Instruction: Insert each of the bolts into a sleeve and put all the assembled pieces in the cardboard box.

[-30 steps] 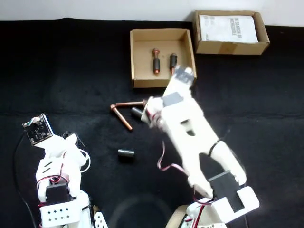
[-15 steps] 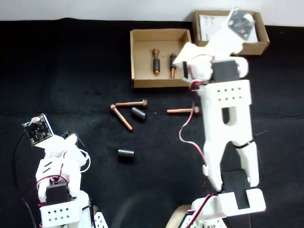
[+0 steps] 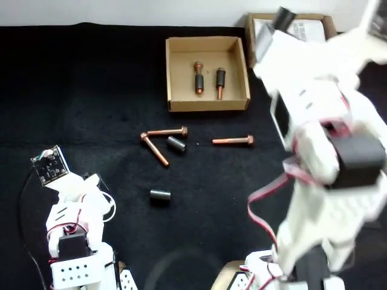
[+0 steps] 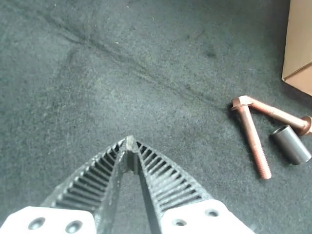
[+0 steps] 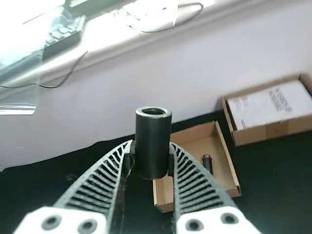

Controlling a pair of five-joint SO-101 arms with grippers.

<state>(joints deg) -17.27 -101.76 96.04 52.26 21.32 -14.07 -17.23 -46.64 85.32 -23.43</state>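
The right gripper (image 5: 150,155) is raised well above the black counter (image 3: 91,90), its fingers clamped on a dark sleeve (image 5: 153,129) that stands upright between them. The left gripper (image 4: 129,147) hangs low over the counter with its fingers pressed together on nothing. The cardboard box (image 3: 178,72) holds two assembled pieces (image 3: 198,77) side by side; on the counter in front of it, a slanted bolt (image 3: 155,149) and a level bolt (image 3: 166,131) meet at one end with a second sleeve (image 3: 176,144) between them, a third bolt (image 3: 233,141) lies apart, and a third sleeve (image 3: 160,195) lies nearer the arms.
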